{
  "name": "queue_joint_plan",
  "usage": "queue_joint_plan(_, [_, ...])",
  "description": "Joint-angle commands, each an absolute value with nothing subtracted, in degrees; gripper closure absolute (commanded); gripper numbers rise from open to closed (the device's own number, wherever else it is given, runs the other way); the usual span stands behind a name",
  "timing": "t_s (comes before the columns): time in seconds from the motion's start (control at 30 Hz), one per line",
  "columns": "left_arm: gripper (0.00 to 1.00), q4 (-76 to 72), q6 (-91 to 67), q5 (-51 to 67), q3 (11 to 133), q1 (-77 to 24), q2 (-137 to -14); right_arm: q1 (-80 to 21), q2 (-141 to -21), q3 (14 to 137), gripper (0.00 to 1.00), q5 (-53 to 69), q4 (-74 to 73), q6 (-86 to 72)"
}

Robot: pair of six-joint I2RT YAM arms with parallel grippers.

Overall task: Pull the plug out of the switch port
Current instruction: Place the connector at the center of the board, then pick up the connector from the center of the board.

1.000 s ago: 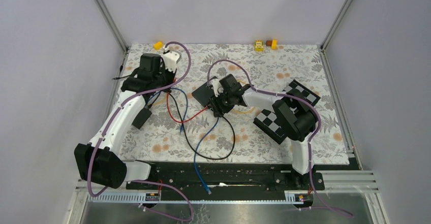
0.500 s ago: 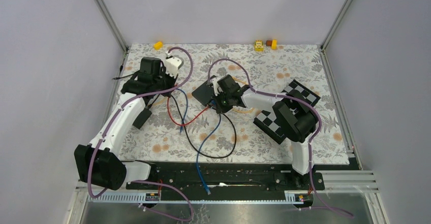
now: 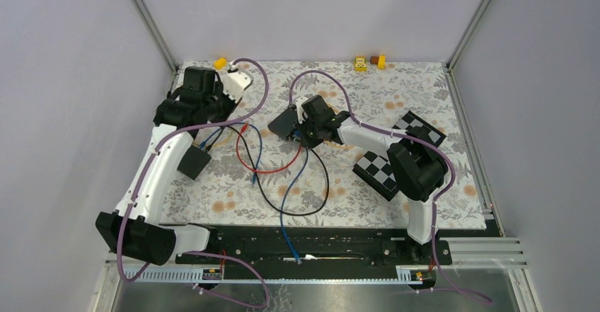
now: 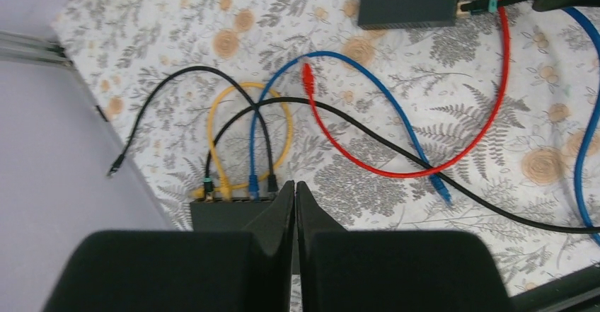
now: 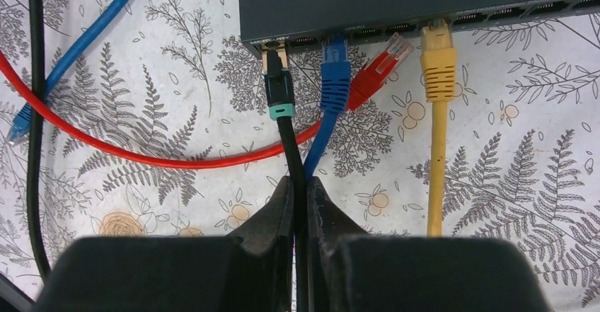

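Observation:
The black switch [image 5: 417, 1] lies across the top of the right wrist view and at mid table from above [image 3: 281, 122]. A black cable's plug with a teal boot [image 5: 278, 85] sits with its tip at the mouth of the leftmost port, gold contacts showing. My right gripper [image 5: 301, 185] is shut on that black cable [image 5: 290, 149] a short way behind the plug; from above it shows beside the switch [image 3: 315, 121]. A blue plug [image 5: 334, 78] and a yellow plug [image 5: 439, 61] are seated. My left gripper [image 4: 295, 188] is shut and empty.
A red plug [image 5: 378, 71] lies tilted, loose at the port row. A second small switch [image 4: 226, 213] with several plugged cables lies under my left gripper, by the left wall. Red, blue and black cables loop over the floral mat [image 3: 276, 177]. A checkered board [image 3: 385, 174] lies right.
My right gripper has moved toward the far side with the black cable, and the switch has stayed about where it was. My left arm has risen a little.

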State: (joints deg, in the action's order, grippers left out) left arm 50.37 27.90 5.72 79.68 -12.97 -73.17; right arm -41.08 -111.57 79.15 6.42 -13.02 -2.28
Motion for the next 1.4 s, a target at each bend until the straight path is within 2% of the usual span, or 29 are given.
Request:
queue_joint_plan(0.0, [1.0,50.1,29.5,2.1,84.4,-12.6,-70.6,-40.3,-108.3,81.9,1.0,4.8,-12.6,-1.1])
queue_joint_plan(0.17, [0.98,49.3,31.6,8.9,79.7,-12.7,-71.9,-39.9,-108.8,81.5,1.0,6.6,-13.0,-1.1])
queue_joint_plan(0.23, [0.82,48.9,33.7,12.7,75.9,-12.8,-72.9,-39.5,-109.1,81.4,1.0,7.1,-13.2,-1.0])
queue_joint_plan(0.33, [0.58,46.3,30.0,10.0,71.2,-12.9,-76.5,-38.9,-109.3,81.1,1.0,8.1,-13.3,-1.1])
queue_joint_plan(0.47, [0.46,39.3,22.0,6.5,65.5,-12.8,-80.0,-38.1,-109.5,80.4,1.0,9.3,-13.3,-1.2])
queue_joint_plan(0.57, [0.41,35.3,17.9,5.4,62.1,-12.5,-82.1,-37.6,-109.6,79.8,1.0,10.1,-13.3,-1.3])
queue_joint_plan(1.13, [0.42,27.5,12.0,9.3,59.8,-6.6,-96.5,-36.6,-110.0,78.5,0.99,12.3,-12.9,-1.1])
queue_joint_plan(1.2, [0.46,27.0,11.7,9.9,59.7,-6.4,-97.5,-36.6,-110.0,78.5,0.99,12.3,-12.9,-1.1])
queue_joint_plan(1.37, [0.63,26.2,10.9,11.0,60.1,-6.2,-100.1,-36.5,-110.3,78.6,0.99,12.5,-12.9,-1.0])
